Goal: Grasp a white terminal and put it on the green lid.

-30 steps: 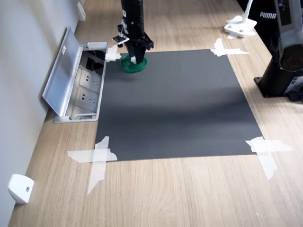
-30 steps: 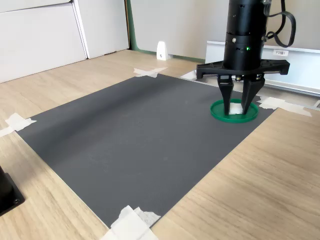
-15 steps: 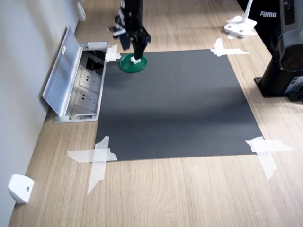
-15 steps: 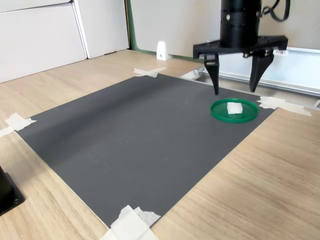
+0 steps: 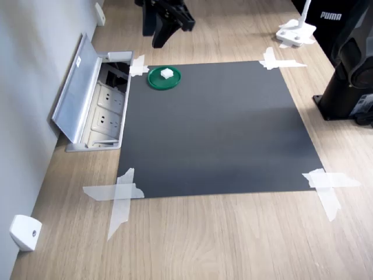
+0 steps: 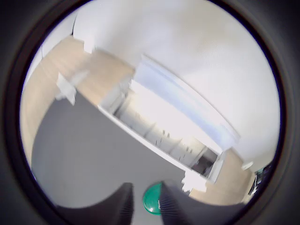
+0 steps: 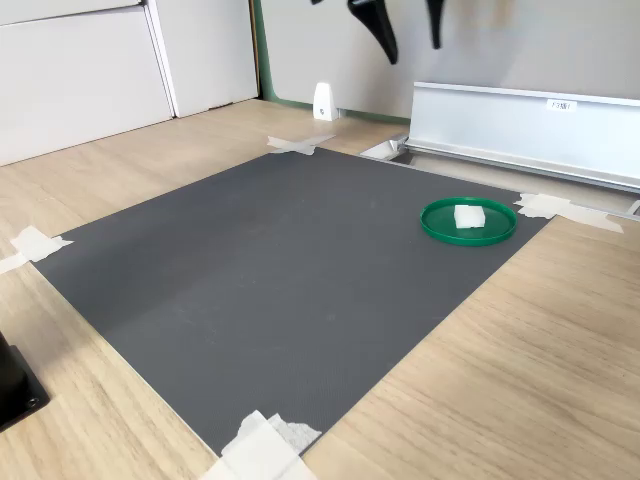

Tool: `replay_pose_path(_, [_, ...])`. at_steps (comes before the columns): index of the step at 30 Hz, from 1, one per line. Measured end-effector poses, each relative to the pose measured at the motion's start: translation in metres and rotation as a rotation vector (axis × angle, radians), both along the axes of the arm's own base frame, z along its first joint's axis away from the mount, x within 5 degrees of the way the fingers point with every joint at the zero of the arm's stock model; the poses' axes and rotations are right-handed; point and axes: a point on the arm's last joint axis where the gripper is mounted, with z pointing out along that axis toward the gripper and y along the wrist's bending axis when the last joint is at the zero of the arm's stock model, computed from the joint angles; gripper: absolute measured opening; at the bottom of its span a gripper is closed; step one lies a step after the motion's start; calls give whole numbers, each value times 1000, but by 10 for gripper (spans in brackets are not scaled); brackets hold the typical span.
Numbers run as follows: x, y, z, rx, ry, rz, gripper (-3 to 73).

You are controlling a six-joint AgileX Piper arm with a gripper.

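The green lid (image 5: 157, 81) lies at a corner of the dark mat, next to the silver socket box. The white terminal (image 5: 166, 73) rests on it. The second exterior view shows the same: terminal (image 7: 468, 215) inside the lid's (image 7: 440, 226) rim. My gripper (image 5: 172, 32) hangs high above and behind the lid, open and empty; in the second exterior view the gripper (image 7: 414, 52) reaches in from the picture's upper edge with both fingers spread. In the wrist view the gripper (image 6: 144, 185) frames part of the lid (image 6: 151, 206) far below; the terminal is not discernible there.
The dark mat (image 5: 221, 128) is taped to the wooden table at its corners. A silver socket box (image 5: 93, 102) with a raised flap stands beside the lid. A black robot base (image 5: 349, 87) and a white stand (image 5: 294, 32) sit on the first exterior view's right. A white wedge (image 5: 24, 232) lies by the wall.
The gripper opened around the terminal, left it on the green lid, and rose well above it, drifting back toward the wall. Terminal and lid stayed put.
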Motion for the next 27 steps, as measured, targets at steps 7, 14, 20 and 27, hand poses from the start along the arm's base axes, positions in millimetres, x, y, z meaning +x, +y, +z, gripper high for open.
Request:
replay_pose_path(7, [-59, 40, 41, 133, -313, -39, 0])
replay_pose_path(14, [-124, 47, 30, 468, -474, -203, -7])
replay_pose_path(20, [-176, 31, -2, 525, -487, -313, -7])
replay_pose_path(27, [-224, 16, -50, 450, -529, -388, -8])
